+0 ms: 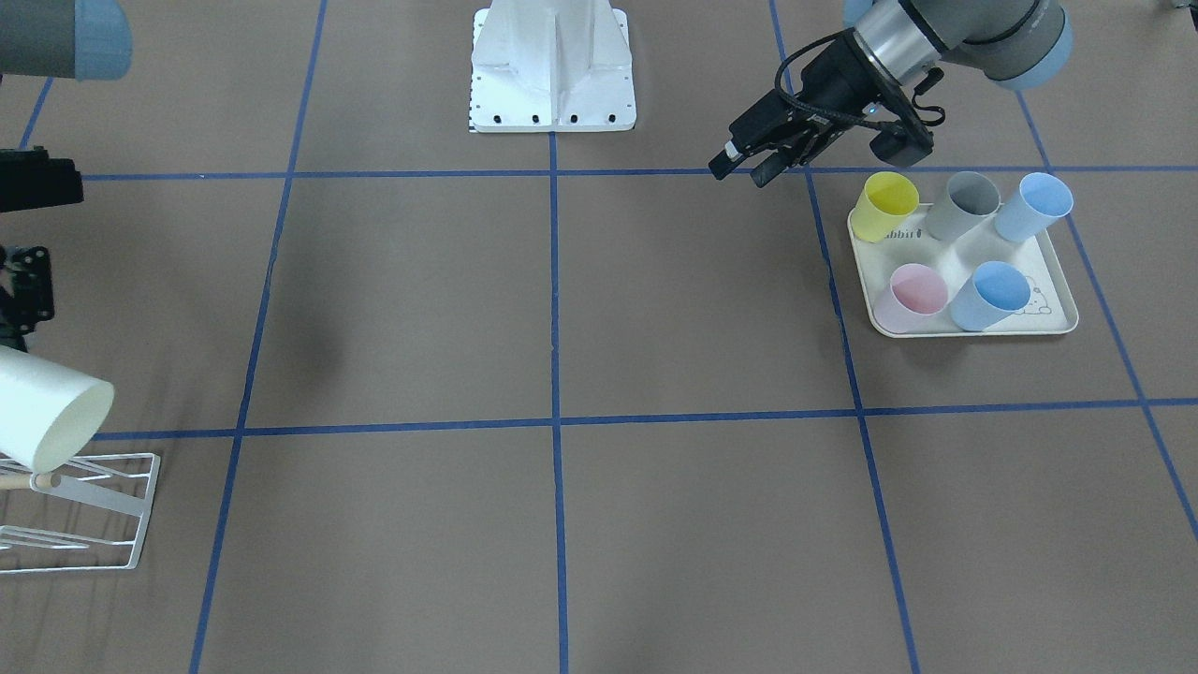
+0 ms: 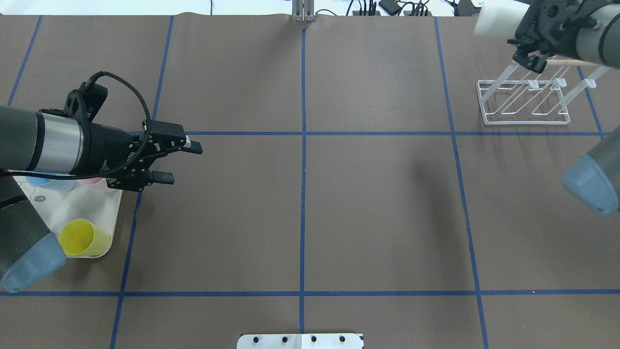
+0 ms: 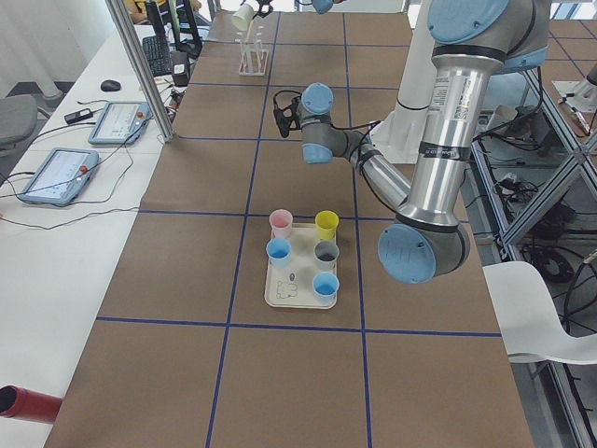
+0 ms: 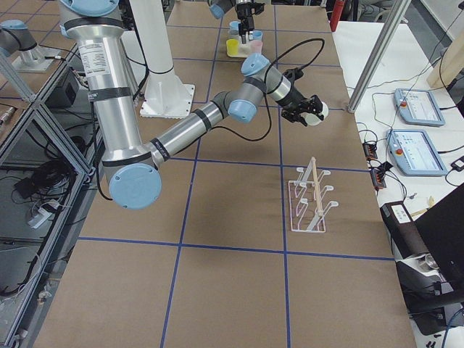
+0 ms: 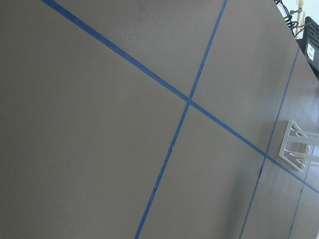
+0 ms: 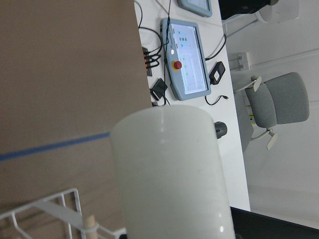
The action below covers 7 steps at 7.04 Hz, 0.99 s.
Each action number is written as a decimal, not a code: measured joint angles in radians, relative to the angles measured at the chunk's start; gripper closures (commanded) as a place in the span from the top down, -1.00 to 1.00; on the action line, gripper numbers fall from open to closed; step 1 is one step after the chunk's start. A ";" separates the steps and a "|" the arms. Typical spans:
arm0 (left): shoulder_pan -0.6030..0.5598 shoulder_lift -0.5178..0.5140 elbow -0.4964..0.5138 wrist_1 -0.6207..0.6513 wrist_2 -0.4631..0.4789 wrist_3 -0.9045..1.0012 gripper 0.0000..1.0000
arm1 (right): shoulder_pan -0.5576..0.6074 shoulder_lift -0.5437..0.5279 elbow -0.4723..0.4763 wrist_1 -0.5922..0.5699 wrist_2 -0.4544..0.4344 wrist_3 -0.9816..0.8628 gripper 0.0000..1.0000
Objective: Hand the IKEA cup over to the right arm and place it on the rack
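**White cup held over the rack, left gripper empty**

The right gripper (image 2: 525, 36) was closed on the white cup (image 2: 494, 22), gripping it toward its closed end. The cup lay nearly on its side in the air, its open mouth pointing away from the wrist, just above the upper end of the rack (image 2: 528, 122).

We judged the cup light, thin-walled and smooth. It looked stiff enough for a firm pinch but liable to slip or flex if squeezed hard near the rim. A hold low on the body, as here, seemed right to us, because it left the mouth free to slide over a prong.

The wooden rod (image 2: 562, 62) and the neighbouring prongs stood closest, and we thought these were what the rim could catch on.

The left gripper (image 2: 186, 165) stood well apart across the table, jaws spread wide and holding nothing. It hovered beside the cream tray (image 1: 1053, 323), which carried the yellow cup (image 1: 884, 206), grey cup (image 1: 964, 204), pink cup (image 1: 913, 295) and two blue cups (image 1: 990, 295).
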 measured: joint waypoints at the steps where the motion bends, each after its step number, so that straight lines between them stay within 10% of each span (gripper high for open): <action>1: 0.002 0.000 0.000 0.000 0.000 0.002 1.00 | 0.044 0.005 -0.011 -0.055 -0.012 -0.205 -1.00; 4: 0.007 0.001 0.000 0.000 0.000 0.004 1.00 | 0.089 0.051 -0.146 -0.084 -0.164 -0.755 -1.00; 7: 0.007 0.000 0.000 -0.001 0.000 0.004 1.00 | 0.062 0.070 -0.263 -0.061 -0.211 -0.826 -1.00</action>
